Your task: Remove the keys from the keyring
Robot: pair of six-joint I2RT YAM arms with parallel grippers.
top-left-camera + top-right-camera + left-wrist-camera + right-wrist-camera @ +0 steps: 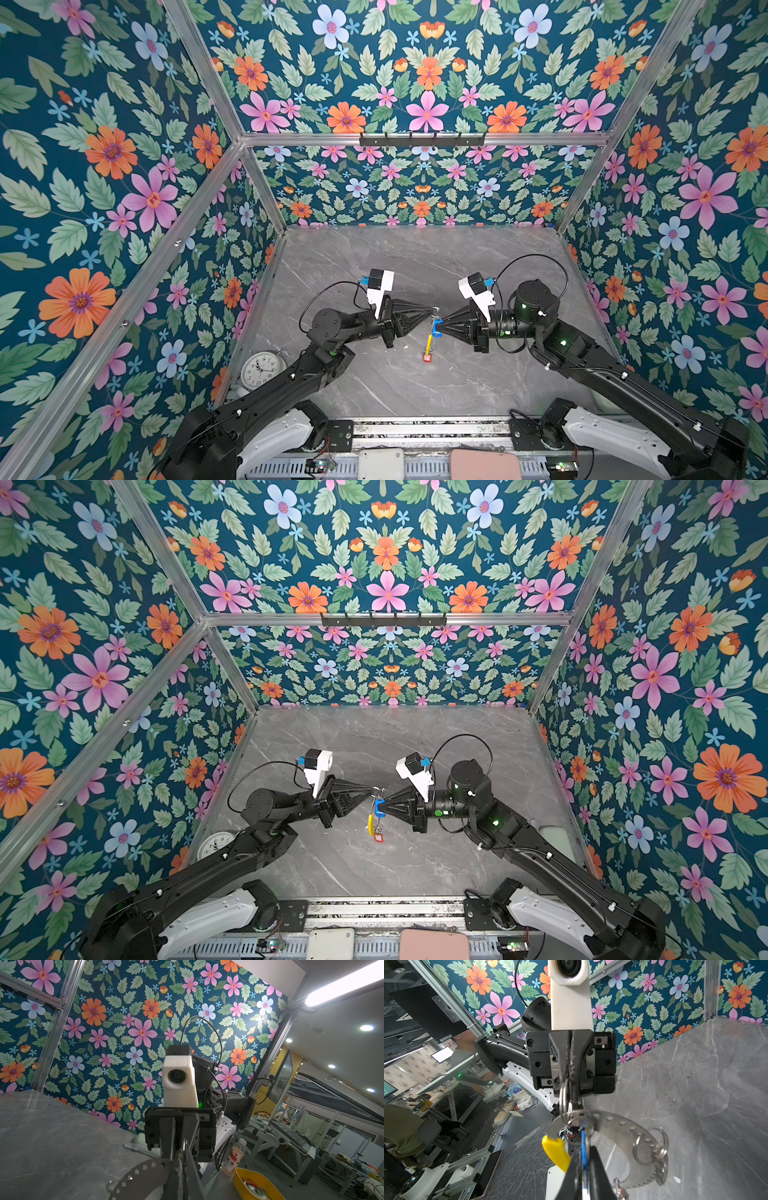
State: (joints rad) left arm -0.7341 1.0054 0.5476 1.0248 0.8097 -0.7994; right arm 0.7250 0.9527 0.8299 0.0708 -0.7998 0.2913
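Right hand (584,1164) grips the blue-tagged key (584,1139), left hand (570,1088) clamps the keyring (618,1124); opposed pulling risks a slipped grip and a dropped assembly.

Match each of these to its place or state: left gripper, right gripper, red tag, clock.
Things:
1. left gripper
2. right gripper
3. red tag
4. clock

Places and states:
A. at the left edge of the table
B. shut on the blue tag
C. dangling from the keyring, past its yellow sleeve
D. shut on a small ring linked to the keyring

Pairs: 1-D, 2-B, 3-C, 4-A
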